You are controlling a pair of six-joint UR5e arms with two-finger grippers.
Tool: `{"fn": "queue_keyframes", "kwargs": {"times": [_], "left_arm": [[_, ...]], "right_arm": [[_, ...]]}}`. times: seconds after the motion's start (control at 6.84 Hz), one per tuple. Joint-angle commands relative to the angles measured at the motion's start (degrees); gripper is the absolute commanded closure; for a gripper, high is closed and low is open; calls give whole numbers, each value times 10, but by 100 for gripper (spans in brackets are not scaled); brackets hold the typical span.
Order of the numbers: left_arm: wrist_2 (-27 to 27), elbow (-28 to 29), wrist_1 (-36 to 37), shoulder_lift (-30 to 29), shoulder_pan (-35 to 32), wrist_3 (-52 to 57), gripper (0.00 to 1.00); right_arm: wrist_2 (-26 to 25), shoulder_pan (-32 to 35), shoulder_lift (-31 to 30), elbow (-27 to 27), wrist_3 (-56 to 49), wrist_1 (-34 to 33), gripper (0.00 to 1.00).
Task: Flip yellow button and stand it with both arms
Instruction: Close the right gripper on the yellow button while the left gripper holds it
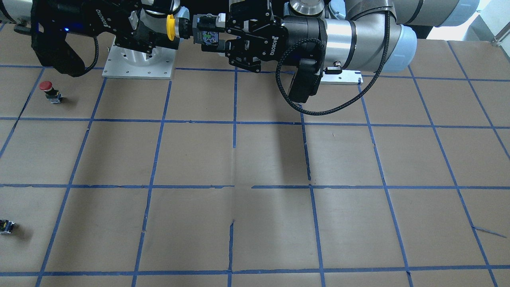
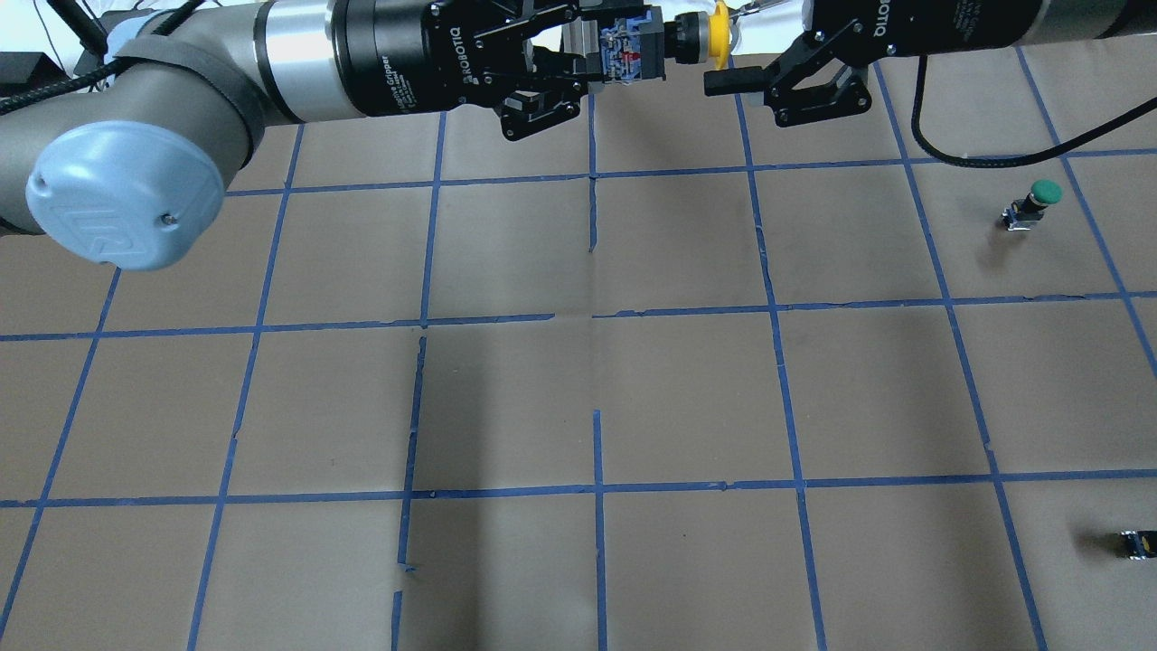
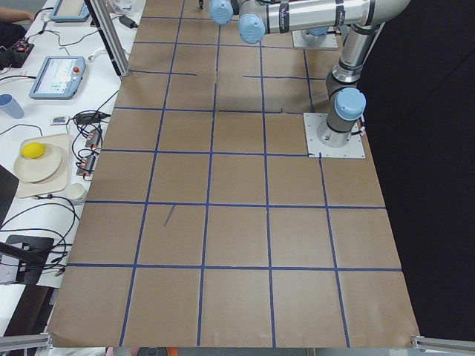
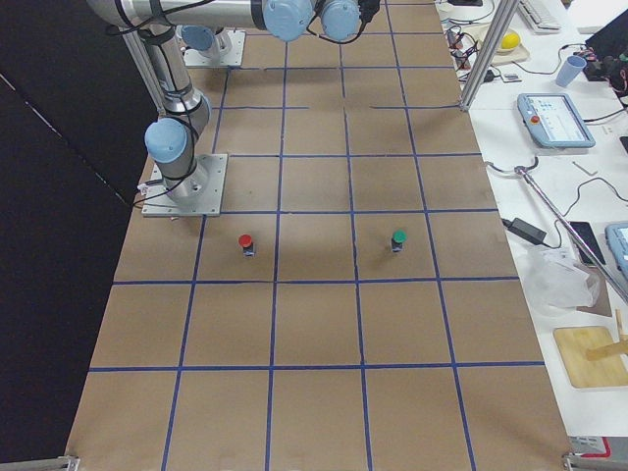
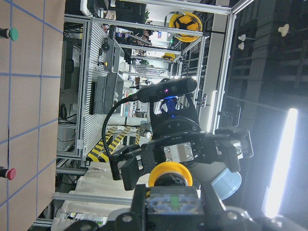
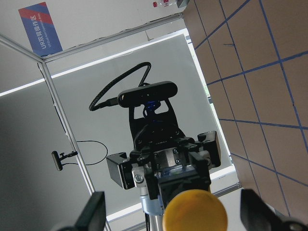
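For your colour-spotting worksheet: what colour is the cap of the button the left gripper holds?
The button cap is yellow, clearest in the right wrist-mounted view.

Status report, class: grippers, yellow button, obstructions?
Left gripper shut on yellow button, held horizontal. Right gripper open around its cap. Red button, green button well aside.

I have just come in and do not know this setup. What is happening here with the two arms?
The left claw is shut on the body of the yellow button and holds it level in the air. The cap points into the right claw, which is open, one finger on each side of the cap. A red button and a green button stand on the table.
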Motion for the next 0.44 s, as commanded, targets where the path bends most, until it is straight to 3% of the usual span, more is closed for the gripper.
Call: {"fn": "queue_keyframes", "kwargs": {"times": [0.0,0.29], "left_arm": [[0,0,2,0,0,0,99],[0,0,2,2,0,-1,99]], "right_arm": [[-11,0,1,0,-1,0,13],[-11,-2,6,1,-1,-1,14]]}}
